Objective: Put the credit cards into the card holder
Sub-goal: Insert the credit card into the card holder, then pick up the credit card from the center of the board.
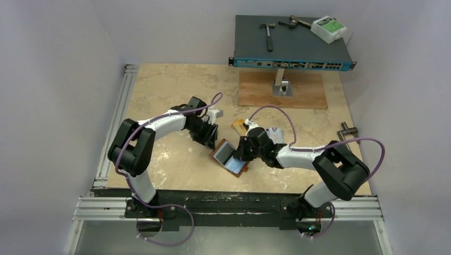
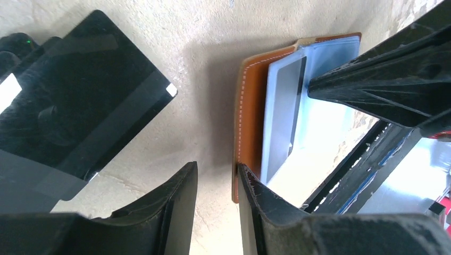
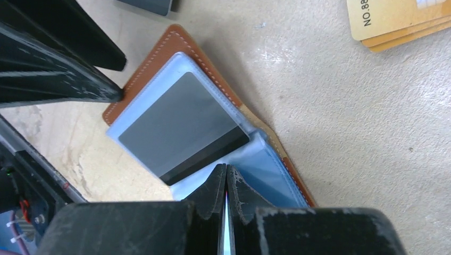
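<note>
Card holder (image 2: 250, 106) open with one grey card (image 3: 175, 122) in, gold cards (image 3: 399, 21) and black card (image 2: 80, 101) left out; left hand (image 2: 217, 170) ajar, right hand (image 3: 226, 172) closed.

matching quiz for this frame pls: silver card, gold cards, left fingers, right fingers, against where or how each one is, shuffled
Things:
1. silver card
2. gold cards
3. left fingers
4. right fingers

States:
A. closed together, tips at the blue sleeve of the card holder
B. stacked on the bare table, apart from the card holder
C. inside the card holder's blue sleeve
D. apart, one tip at the card holder's brown corner

Pairs: 1-C, 2-B, 3-D, 4-A
</note>
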`<action>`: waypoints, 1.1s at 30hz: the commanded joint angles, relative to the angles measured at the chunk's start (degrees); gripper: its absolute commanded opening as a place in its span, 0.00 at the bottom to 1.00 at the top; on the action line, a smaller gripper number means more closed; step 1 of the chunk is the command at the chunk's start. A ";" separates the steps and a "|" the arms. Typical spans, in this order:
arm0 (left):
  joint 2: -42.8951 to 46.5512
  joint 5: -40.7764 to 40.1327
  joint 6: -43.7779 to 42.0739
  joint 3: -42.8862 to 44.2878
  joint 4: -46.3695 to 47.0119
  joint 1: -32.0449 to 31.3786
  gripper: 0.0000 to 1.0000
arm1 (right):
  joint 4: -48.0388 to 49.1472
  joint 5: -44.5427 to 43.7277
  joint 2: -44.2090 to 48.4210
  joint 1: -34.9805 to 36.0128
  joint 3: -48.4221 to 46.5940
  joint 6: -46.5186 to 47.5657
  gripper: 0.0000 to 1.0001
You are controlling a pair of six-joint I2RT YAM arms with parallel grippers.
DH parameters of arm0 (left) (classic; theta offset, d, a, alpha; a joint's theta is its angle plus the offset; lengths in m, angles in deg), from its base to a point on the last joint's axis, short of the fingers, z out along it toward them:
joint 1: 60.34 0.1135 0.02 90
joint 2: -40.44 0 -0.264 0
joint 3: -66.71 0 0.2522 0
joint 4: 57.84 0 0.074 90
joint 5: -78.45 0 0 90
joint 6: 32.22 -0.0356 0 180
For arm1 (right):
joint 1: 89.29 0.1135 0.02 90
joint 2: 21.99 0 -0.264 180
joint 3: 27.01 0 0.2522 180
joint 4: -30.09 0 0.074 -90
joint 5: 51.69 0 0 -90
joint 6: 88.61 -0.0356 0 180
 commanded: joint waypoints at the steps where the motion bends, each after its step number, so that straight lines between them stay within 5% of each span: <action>1: 2.72 1.20 -2.29 2.70 -1.45 0.49 0.33 | 1.71 -0.21 -1.85 -0.13 -1.36 1.81 0.00; 14: 2.61 6.65 0.54 10.13 -0.73 -1.28 0.34 | 2.32 -0.39 -2.57 -0.15 -1.33 2.01 0.00; 33: -1.87 2.38 -2.02 4.69 0.23 -3.06 0.35 | 6.90 -0.62 -3.45 -0.13 -0.65 -0.88 0.00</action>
